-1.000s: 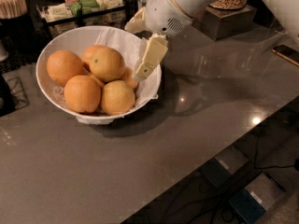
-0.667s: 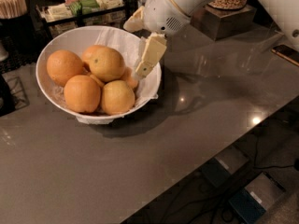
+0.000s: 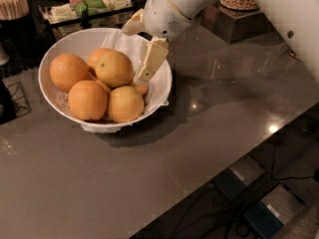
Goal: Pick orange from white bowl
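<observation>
The white bowl [image 3: 75,41], lined with white paper, stands on the grey counter and holds several oranges. One orange [image 3: 114,67] lies on top in the middle, others at the left [image 3: 69,71] and front [image 3: 87,99]. A further orange [image 3: 142,88] is mostly hidden at the right side. My gripper [image 3: 133,54] hangs over the bowl's right half, open. One cream finger [image 3: 150,61] points down between the top orange and the bowl's right wall, its tip just above the hidden orange. The other finger [image 3: 132,26] sticks out over the back rim. It holds nothing.
The grey counter [image 3: 209,113] runs to an edge at the lower right, with the floor and boxes below. Behind the bowl are a tray of packets [image 3: 84,6], a cup of sticks [image 3: 12,4] and a dark box with a bowl of nuts [image 3: 239,1].
The gripper has barely moved, staying over the bowl's right side. The bowl and oranges lie as before.
</observation>
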`<action>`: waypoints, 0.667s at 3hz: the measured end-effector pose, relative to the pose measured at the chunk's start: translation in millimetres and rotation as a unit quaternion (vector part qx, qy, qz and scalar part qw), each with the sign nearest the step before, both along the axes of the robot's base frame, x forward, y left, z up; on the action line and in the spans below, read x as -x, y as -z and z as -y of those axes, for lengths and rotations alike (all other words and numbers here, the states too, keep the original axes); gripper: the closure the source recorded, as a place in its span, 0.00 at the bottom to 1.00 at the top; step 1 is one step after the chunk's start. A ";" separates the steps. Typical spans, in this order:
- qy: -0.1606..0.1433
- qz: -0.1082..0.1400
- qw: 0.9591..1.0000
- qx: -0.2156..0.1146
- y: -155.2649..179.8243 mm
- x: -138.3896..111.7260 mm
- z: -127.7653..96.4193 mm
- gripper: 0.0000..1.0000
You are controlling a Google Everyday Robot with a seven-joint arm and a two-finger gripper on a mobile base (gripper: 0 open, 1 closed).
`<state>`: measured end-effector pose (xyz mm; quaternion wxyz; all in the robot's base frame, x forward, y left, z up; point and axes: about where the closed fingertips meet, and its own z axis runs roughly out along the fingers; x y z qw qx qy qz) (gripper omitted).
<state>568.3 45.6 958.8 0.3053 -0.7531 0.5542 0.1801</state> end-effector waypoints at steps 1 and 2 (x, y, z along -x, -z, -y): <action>0.000 0.000 1.000 0.000 0.0 0.0 -0.1 0.10; -0.001 0.000 1.000 0.000 0.2 0.0 -0.5 0.13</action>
